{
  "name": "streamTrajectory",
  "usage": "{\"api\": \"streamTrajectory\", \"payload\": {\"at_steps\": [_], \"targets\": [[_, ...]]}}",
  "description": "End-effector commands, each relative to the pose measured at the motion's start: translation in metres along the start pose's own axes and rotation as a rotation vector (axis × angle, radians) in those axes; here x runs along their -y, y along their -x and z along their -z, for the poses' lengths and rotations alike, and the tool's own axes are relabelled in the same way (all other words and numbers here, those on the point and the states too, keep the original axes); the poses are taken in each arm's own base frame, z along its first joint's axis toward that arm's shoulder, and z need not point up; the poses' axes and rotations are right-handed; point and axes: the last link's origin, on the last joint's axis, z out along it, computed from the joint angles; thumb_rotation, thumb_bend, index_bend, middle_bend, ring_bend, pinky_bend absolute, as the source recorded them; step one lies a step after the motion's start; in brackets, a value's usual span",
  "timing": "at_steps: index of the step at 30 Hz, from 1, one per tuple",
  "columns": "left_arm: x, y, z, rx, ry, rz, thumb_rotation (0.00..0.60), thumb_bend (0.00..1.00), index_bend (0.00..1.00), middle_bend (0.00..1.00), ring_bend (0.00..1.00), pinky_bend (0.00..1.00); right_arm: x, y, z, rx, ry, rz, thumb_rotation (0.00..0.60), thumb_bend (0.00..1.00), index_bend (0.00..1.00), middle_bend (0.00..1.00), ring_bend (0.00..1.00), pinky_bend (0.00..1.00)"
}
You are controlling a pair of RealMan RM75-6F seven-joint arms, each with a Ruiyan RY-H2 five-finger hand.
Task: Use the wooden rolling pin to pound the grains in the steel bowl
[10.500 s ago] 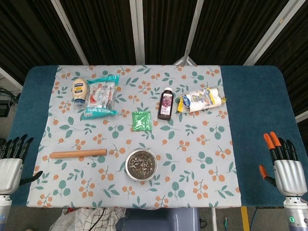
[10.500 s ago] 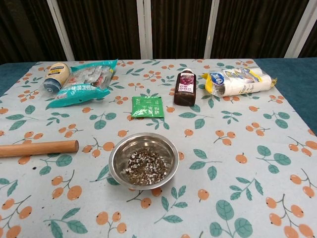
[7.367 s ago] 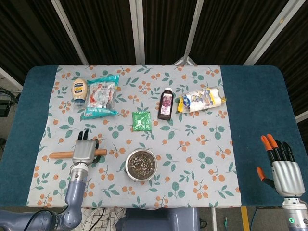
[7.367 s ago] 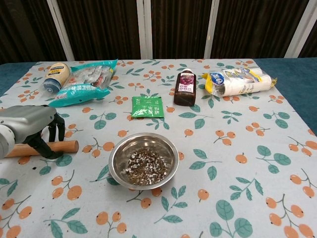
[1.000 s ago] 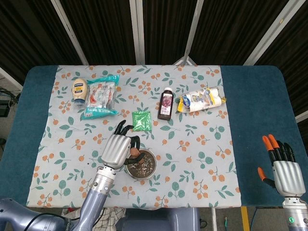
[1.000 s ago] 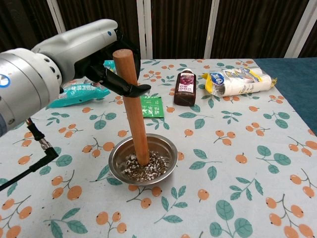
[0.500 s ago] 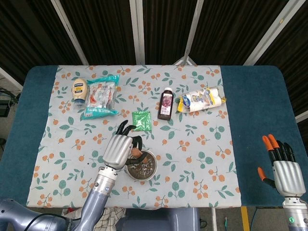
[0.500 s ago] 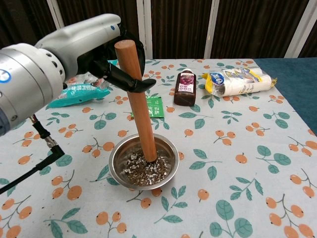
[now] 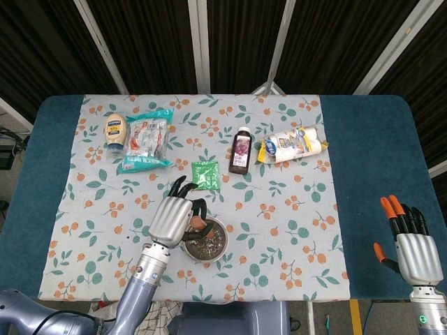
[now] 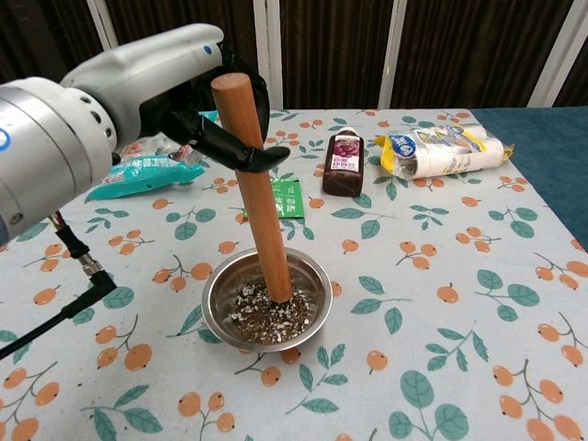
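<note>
We are holding the wooden rolling pin (image 10: 257, 184) in our left hand (image 10: 175, 83), with the fingers (image 10: 230, 138) curling around its top part. The pin is standing almost straight up, leaning a little, and its bottom end is sitting in the grains (image 10: 266, 317) inside the steel bowl (image 10: 220, 289). From the head view we are seeing our left hand (image 9: 171, 218) over the far left side of the bowl (image 9: 218, 248), and the end of the pin (image 9: 199, 222) is peeking out beside the fingers.

The bowl is sitting on the flowery tablecloth (image 10: 441, 276) near the front of the table. Behind it a small green packet (image 10: 276, 197) is lying flat, and a dark bottle (image 10: 344, 165) is lying just to its right. A roll of wrapped white things (image 10: 441, 152) is lying further right.

Our right hand (image 9: 418, 248) is waiting far off by the near right corner of the blue table (image 9: 377, 174). Its fingers are stretching out apart and holding nothing.
</note>
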Motion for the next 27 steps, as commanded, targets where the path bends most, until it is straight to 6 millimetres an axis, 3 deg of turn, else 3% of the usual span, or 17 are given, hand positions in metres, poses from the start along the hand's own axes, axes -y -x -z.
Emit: {"api": "streamTrajectory", "payload": {"at_steps": [1,16,27], "targets": [[0.002,0.005,0.001,0.012,-0.003,-0.005,0.6,0.9,0.67,0.71,0.19,0.0,0.0,0.0,0.0,0.001,0.0,0.0,0.6,0.37,0.0,0.0,0.0,0.0],[0.008,0.006,0.0,0.007,-0.011,-0.011,0.6,0.9,0.67,0.71,0.19,0.0,0.0,0.0,0.0,0.001,-0.001,0.001,0.6,0.37,0.0,0.0,0.0,0.0],[-0.004,-0.013,-0.003,-0.042,0.006,0.035,0.6,0.9,0.67,0.71,0.19,0.0,0.0,0.0,0.0,0.002,-0.001,0.001,0.6,0.37,0.0,0.0,0.0,0.0]]}}
